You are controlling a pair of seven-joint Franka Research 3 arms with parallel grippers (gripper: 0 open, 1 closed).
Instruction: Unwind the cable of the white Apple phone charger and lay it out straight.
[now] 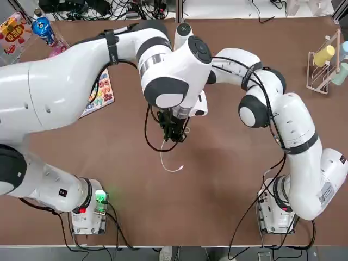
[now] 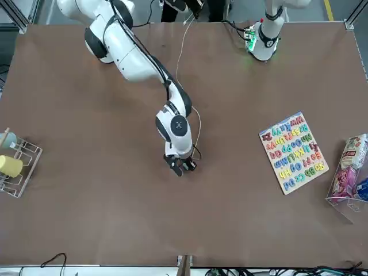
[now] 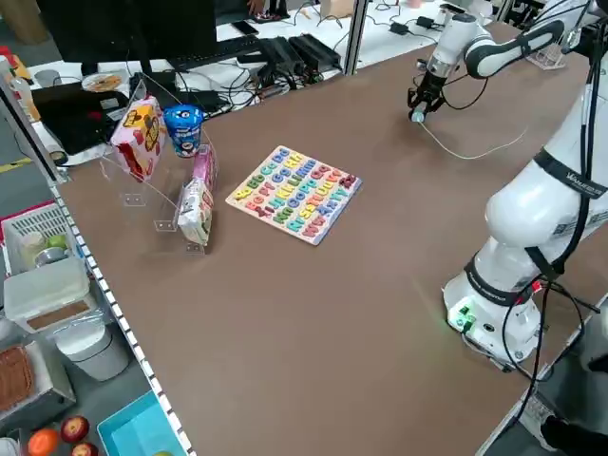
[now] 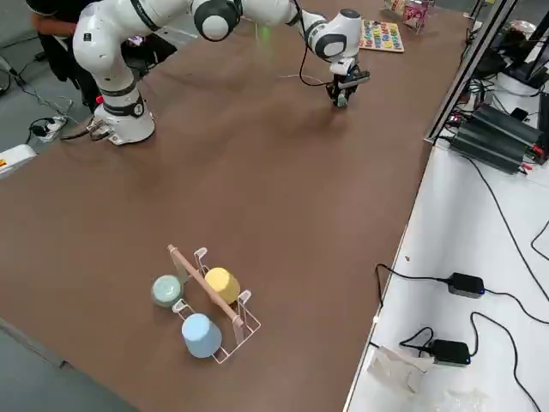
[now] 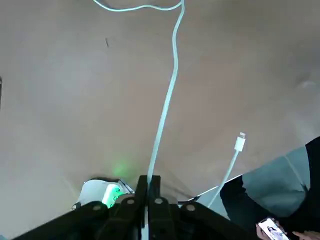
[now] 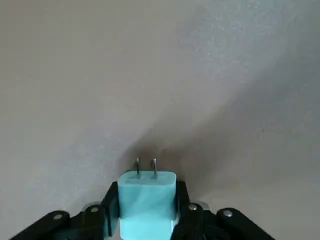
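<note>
Above the desk (image 1: 217, 196), the white charger (image 6: 148, 205) is clamped in the right claw (image 6: 148, 200), and its cable (image 5: 167, 100) is pinched in the left claw (image 5: 153, 180).

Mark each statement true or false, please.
1. The right gripper holds the charger. True.
2. The cable already lies straight on the table. False: it curves, rising to the raised left gripper.
3. The left gripper's fingers are wide open. False: they are shut on the cable.
4. The connector tip hangs free of both grippers. True.
5. The alphabet board is on the robot's right side. False: it is on its left.
</note>
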